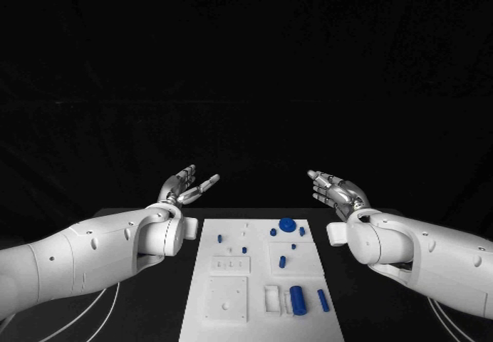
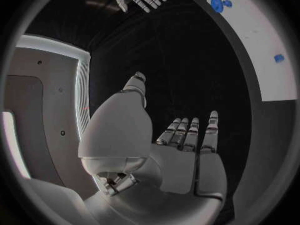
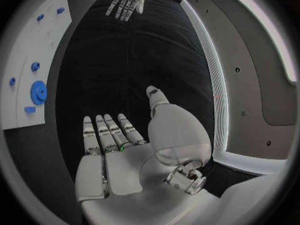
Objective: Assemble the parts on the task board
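Left silver many-fingered hand [image 1: 187, 184] raised above table beyond board's far left corner, fingers spread wide, holding nothing. Right silver many-fingered hand [image 1: 337, 189] mirrored beyond far right corner, fingers apart, palm empty. White rectangular task board [image 1: 206, 313] flat on black table [image 1: 134, 313], between both white arms. Small blue parts on board: round gear-like disc [image 1: 288, 225] at far end, short blue cylinder [image 1: 298, 300] near front, slim blue peg [image 1: 323, 300] just beside it.

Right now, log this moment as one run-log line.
left hand: open, raised beyond board | right hand: open, raised | task board: blue parts lying untouched
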Available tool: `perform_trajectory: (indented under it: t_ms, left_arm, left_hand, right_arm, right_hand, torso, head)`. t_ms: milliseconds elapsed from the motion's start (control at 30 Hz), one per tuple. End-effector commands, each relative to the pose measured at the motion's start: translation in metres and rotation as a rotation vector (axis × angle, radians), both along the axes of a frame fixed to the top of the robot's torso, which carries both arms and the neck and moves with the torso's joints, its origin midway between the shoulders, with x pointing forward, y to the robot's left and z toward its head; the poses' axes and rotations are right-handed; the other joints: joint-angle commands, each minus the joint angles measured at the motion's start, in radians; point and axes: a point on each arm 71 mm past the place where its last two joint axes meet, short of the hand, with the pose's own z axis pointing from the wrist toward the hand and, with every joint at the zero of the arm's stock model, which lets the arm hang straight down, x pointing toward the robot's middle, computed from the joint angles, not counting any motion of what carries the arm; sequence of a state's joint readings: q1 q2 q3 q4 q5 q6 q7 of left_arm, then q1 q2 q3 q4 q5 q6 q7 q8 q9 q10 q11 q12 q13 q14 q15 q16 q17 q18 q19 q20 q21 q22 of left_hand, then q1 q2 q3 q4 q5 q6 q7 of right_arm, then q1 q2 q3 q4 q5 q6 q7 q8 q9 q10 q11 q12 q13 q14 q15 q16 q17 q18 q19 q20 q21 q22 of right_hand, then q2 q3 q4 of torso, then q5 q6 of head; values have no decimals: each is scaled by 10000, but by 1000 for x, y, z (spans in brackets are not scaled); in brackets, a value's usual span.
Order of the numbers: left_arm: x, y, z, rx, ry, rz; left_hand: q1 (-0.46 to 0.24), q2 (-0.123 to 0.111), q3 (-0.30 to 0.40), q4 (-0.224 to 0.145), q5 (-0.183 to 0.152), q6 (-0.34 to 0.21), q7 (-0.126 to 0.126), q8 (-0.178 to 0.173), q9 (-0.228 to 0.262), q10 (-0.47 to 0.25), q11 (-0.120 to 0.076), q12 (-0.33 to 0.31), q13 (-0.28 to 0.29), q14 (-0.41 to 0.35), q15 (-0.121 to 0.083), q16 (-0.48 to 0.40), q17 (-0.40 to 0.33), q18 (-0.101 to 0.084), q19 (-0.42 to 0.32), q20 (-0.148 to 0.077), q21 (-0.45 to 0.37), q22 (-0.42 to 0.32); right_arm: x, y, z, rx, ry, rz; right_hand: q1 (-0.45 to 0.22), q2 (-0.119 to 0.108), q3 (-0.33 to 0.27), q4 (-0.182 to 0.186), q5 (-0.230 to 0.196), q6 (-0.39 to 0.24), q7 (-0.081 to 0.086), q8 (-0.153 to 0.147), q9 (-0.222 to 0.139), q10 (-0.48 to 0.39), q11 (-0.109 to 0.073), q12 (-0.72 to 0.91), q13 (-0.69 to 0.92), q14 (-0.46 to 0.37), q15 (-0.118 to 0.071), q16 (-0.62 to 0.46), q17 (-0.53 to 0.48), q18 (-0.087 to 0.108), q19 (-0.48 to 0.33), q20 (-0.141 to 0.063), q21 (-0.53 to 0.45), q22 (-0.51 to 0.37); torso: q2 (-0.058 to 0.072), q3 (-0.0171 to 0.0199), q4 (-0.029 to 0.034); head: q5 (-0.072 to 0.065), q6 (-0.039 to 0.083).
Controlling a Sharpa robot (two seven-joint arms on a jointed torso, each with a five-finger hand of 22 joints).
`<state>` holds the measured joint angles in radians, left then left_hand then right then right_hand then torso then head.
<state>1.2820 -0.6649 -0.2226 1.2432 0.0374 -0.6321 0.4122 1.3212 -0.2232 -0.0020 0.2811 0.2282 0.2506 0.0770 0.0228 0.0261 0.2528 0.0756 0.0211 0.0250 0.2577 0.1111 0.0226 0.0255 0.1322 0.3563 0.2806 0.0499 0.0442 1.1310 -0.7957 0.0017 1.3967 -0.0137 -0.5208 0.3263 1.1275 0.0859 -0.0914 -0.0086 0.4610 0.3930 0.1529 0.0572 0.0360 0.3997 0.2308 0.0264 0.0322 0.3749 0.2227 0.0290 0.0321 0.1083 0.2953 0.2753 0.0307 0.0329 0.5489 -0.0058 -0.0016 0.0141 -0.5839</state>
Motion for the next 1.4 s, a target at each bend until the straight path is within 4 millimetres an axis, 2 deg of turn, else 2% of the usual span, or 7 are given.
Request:
perform_trajectory:
  t_ms: [33, 433, 633, 733, 967, 1167, 1400]
  left_arm:
    - [5, -3, 0, -422, 605, -590]
    - [10, 0, 3, -432, 426, -748]
    - [10, 1, 5, -456, 222, -872]
    - [8, 2, 5, -352, 195, -961]
    - [2, 4, 14, 204, 34, -1553]
    - [-8, 2, 28, 250, -15, -2263]
    - [-21, 2, 44, 215, -173, -2783]
  left_hand:
    - [496, -33, 41, 156, 126, 220, 50, 53, 23, 213, 37, 61, 21, 162, 33, 54, 27, 203, 168, 82, 73, 23]
    - [573, 516, 370, 59, 34, 829, 224, 91, 60, 890, 203, 98, 61, 1255, 106, 141, 101, 300, 659, 87, 236, 82]
    - [395, 1767, 161, -1600, -14, 3535, 662, 244, 208, 4246, 647, 255, 219, 5308, 413, 432, 302, 633, 3649, 20, 1408, 473]
    - [667, 2200, 101, -2147, 28, 6864, 737, 511, 444, 7712, 684, 415, 328, 8018, 364, 1197, 492, 272, 5172, -942, 2410, 860]
    - [793, 2301, -79, -2595, 10, 7780, 518, 344, 398, 9526, 170, 431, 375, 9435, -752, 4889, 2203, -961, 6501, -2725, 4834, 2226]
    - [848, 2218, -34, -2980, -16, 7950, 477, 401, 490, 9880, -61, 425, 352, 8764, -1051, 8983, 4307, -636, 6616, -3019, 7505, 4098]
    - [715, 2227, 56, -3398, 27, 7906, 489, 405, 510, 9806, -38, 444, 361, 8869, -1092, 10009, 4322, -212, 6341, -3001, 9409, 5567]
  right_arm:
    - [3, 5, -3, 231, 1004, 1918]
    - [23, -17, 5, -2542, -73, 2103]
    - [27, -13, 11, -5271, -1669, 2494]
    - [28, -8, 12, -6526, -2281, 2795]
    - [30, 7, 15, -8737, -2994, 3636]
    - [32, 24, 25, -10702, -3614, 4206]
    - [31, 41, 37, -12535, -4330, 4302]
  right_hand:
    - [885, -94, 44, -469, -154, 406, 612, 73, 38, 330, 14, 85, 26, 242, 34, 51, 23, 253, 388, 47, 92, 42]
    - [1894, -652, 1392, -1723, -928, 3773, 94, 429, 184, 5227, -310, 298, 269, 4765, -105, 292, 311, 346, 4562, -445, 733, 329]
    - [1388, -748, 2981, -2593, -856, 6155, -3, 236, 265, 7245, -1004, 337, 279, 7409, -936, 319, 662, 25, 6791, -1358, 997, 341]
    - [1306, -809, 3361, -2730, -881, 6449, -31, 193, 278, 7833, -1224, 333, 287, 8544, -1413, 628, 936, 131, 7793, -1774, 1415, 504]
    - [1455, -1118, 2818, -2708, -971, 6620, -153, 108, 288, 8440, -1578, 314, 297, 11306, -2326, 2097, 2571, 327, 10311, -2782, 3173, 1368]
    - [1198, -1404, 3628, -2703, -917, 6678, -281, 97, 297, 9074, -1825, 271, 342, 10244, -2717, 6890, 7647, -4, 10756, -3574, 6223, 3737]
    - [1012, -1779, 4612, -2632, -1044, 6692, -273, 78, 289, 9055, -1838, 334, 362, 10564, -2682, 7234, 8044, 289, 10337, -3451, 7518, 5267]
  torso:
    - [2, -2, 1]
    - [25, 1, 25]
    - [39, -8, 44]
    - [61, -20, 41]
    - [249, -63, 13]
    - [559, -115, 31]
    - [925, -156, 97]
  head:
    - [-1, -2]
    - [214, 18]
    - [247, -47]
    - [263, -44]
    - [312, -67]
    - [228, -19]
    - [173, 63]
